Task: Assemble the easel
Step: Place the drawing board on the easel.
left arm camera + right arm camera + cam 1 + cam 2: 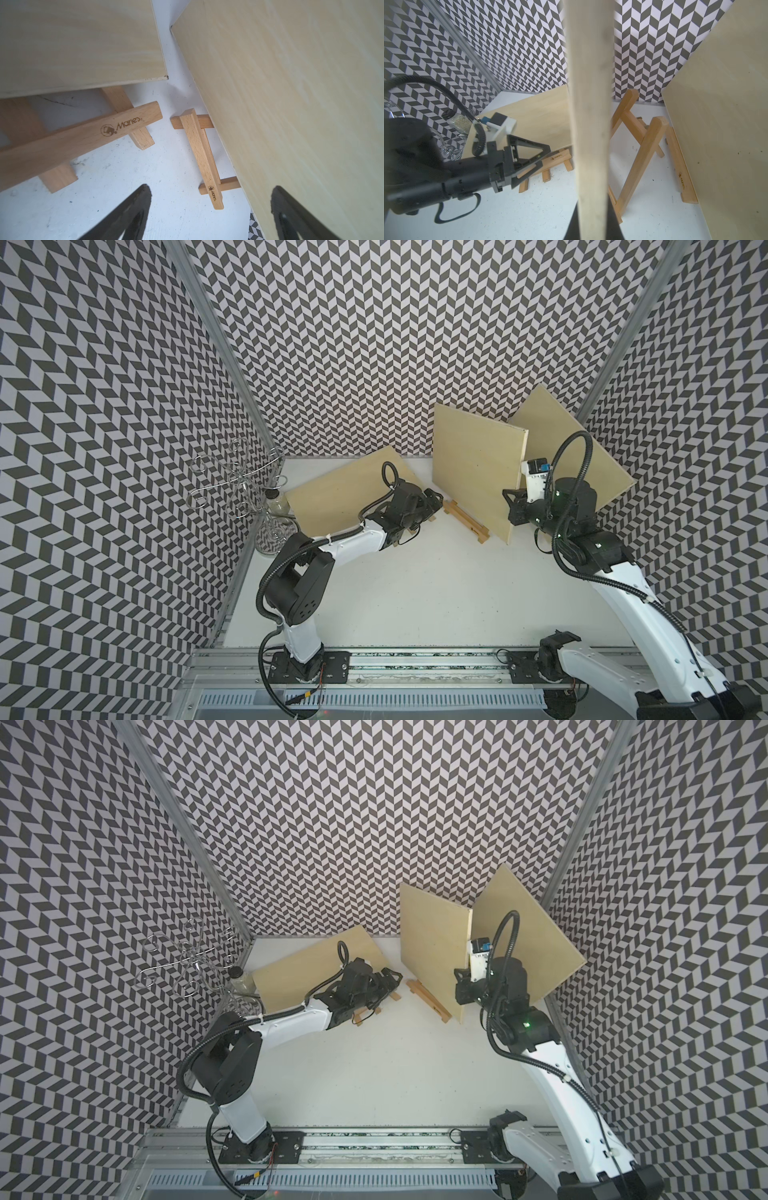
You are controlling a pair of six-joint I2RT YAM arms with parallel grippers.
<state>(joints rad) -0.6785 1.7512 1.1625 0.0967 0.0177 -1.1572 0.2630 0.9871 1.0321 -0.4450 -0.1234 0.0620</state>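
Three pale wooden boards stand at the back of the table. The left board leans on the left easel. The middle board is upright at the middle easel, and my right gripper is shut on its near edge. The right board rests on a third easel behind my right arm. My left gripper is open and empty, low over the table between the left and middle easels, close to the left easel's ledge.
A wire rack and a glass jar stand at the far left corner. Chevron-patterned walls close in three sides. The arms' base rail runs along the front edge.
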